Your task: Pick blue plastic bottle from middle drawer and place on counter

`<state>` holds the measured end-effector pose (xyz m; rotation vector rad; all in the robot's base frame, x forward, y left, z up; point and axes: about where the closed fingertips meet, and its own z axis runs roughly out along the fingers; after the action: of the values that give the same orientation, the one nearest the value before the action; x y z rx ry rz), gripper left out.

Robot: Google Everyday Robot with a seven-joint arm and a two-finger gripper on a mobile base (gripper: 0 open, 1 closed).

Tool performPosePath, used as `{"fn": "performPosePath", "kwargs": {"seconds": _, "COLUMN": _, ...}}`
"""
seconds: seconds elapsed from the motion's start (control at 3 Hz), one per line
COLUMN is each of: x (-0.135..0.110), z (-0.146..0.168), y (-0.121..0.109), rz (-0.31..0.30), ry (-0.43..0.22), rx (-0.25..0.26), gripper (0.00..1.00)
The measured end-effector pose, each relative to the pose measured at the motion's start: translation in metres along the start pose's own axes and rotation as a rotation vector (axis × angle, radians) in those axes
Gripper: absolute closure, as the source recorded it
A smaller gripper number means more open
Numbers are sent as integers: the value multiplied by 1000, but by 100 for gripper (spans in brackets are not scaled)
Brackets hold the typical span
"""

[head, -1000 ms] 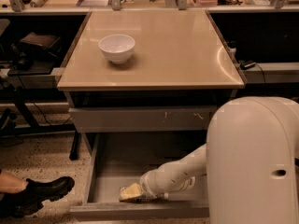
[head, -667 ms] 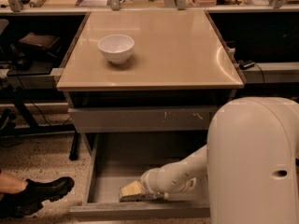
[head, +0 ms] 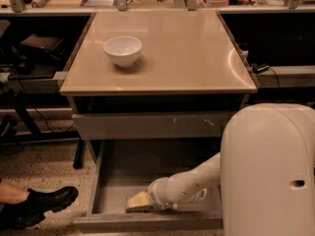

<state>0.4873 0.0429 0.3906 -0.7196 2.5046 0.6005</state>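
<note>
1 gripper (head: 138, 201) — mid drawer (head: 129, 167) front

The robot's white jointed arm (head: 193, 183) reaches down into the open middle drawer (head: 129, 170), a wide, deep grey box with a mostly bare floor, and its open gripper (head: 139, 201) sits low over a tan object on that floor near the drawer's front wall. Above it are a shallower grey drawer front (head: 147, 126) with pale scratch marks and the glossy beige-tan square counter (head: 197, 58), where a white round bowl (head: 122, 50) stands toward the left rear. A black leather boot (head: 42, 205) rests on the speckled floor left of the drawer.
</note>
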Motion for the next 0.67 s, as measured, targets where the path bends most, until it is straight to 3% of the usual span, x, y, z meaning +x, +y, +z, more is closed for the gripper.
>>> {"fn": "performPosePath", "kwargs": {"seconds": 0.67, "x": 5, "z": 1, "y": 42, "rz": -263, "ry": -42, "rx": -110, "gripper": 0}}
